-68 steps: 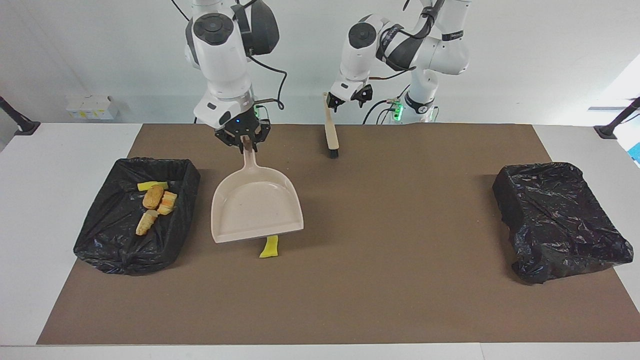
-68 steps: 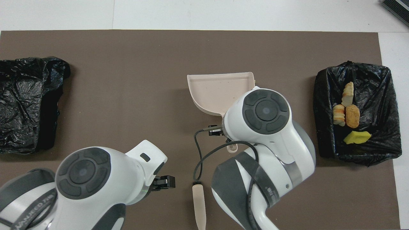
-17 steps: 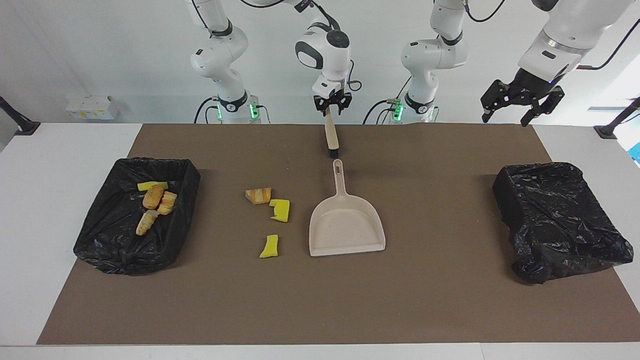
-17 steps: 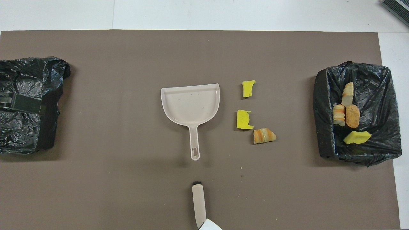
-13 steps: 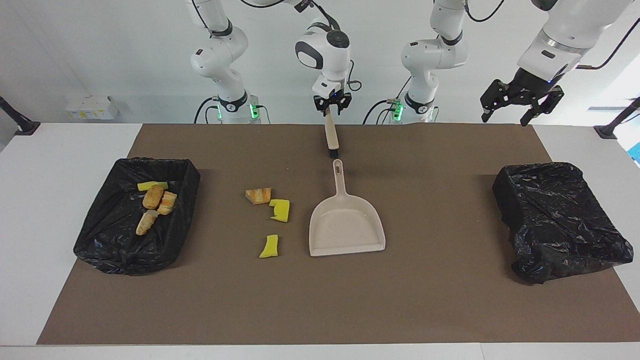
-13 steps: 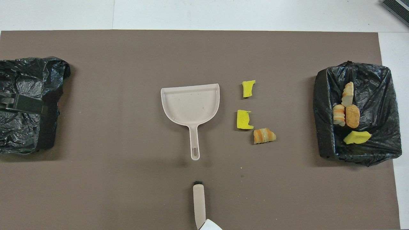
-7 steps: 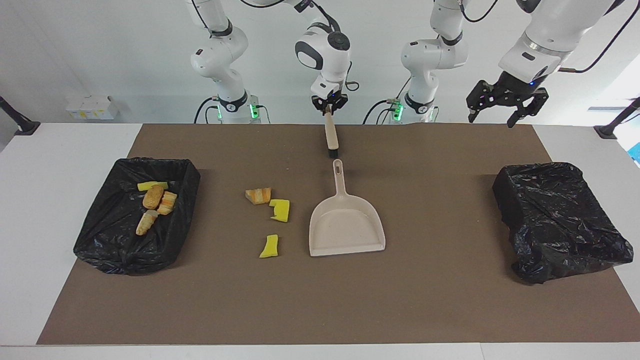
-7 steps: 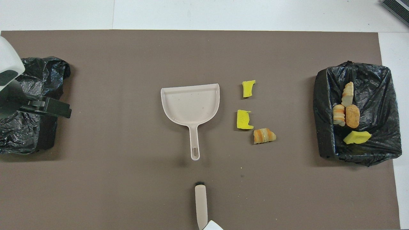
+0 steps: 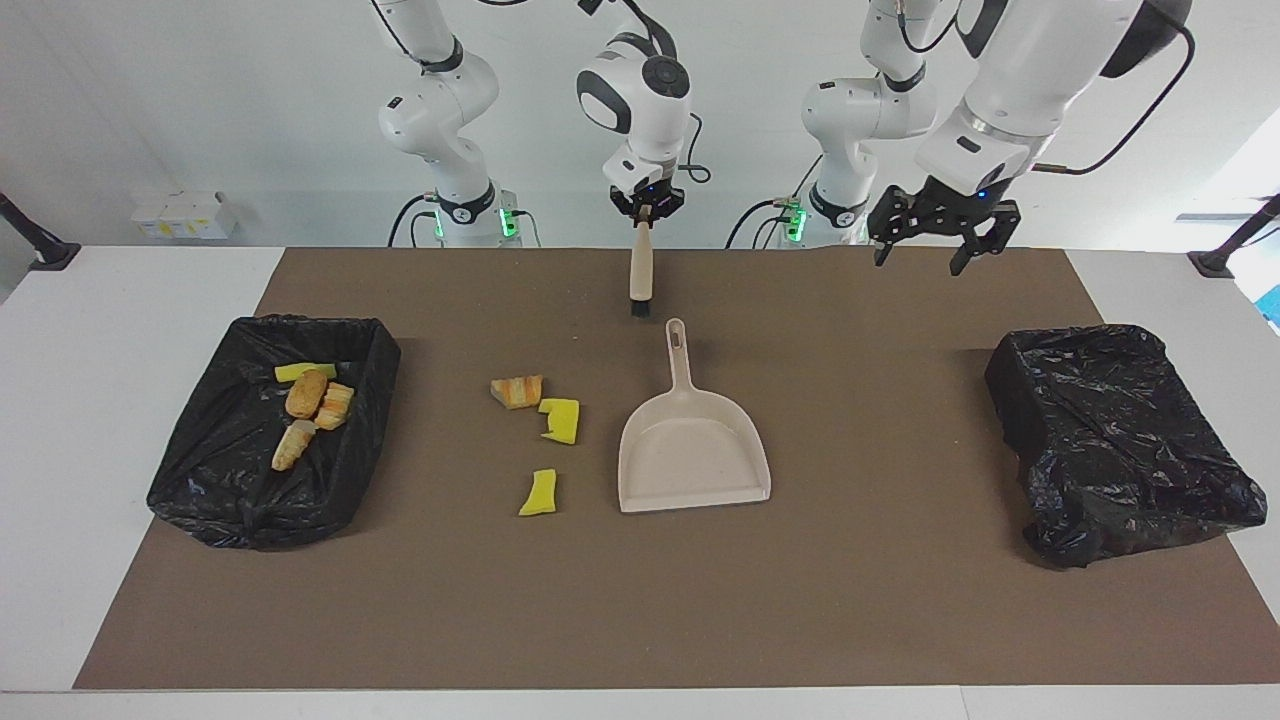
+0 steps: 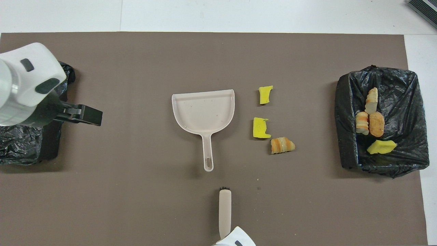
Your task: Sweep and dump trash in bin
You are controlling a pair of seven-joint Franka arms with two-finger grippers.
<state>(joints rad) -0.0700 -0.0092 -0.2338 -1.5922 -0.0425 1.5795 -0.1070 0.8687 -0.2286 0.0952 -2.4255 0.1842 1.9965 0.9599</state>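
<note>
On the table, three scraps of trash lay loose between the full bin and the dustpan; light, soft, best pushed, not pinched. The right gripper clamped the brush by its handle. The left gripper hovered, fingers apart.

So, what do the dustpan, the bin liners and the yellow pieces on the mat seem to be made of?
Dustpan: probably hard plastic, smooth matt beige, moulded in one piece. Bin liners: thin black plastic film, glossy and crinkled. Yellow pieces: likely sponge foam, dull with ragged cut edges, though I cannot be sure.
</note>
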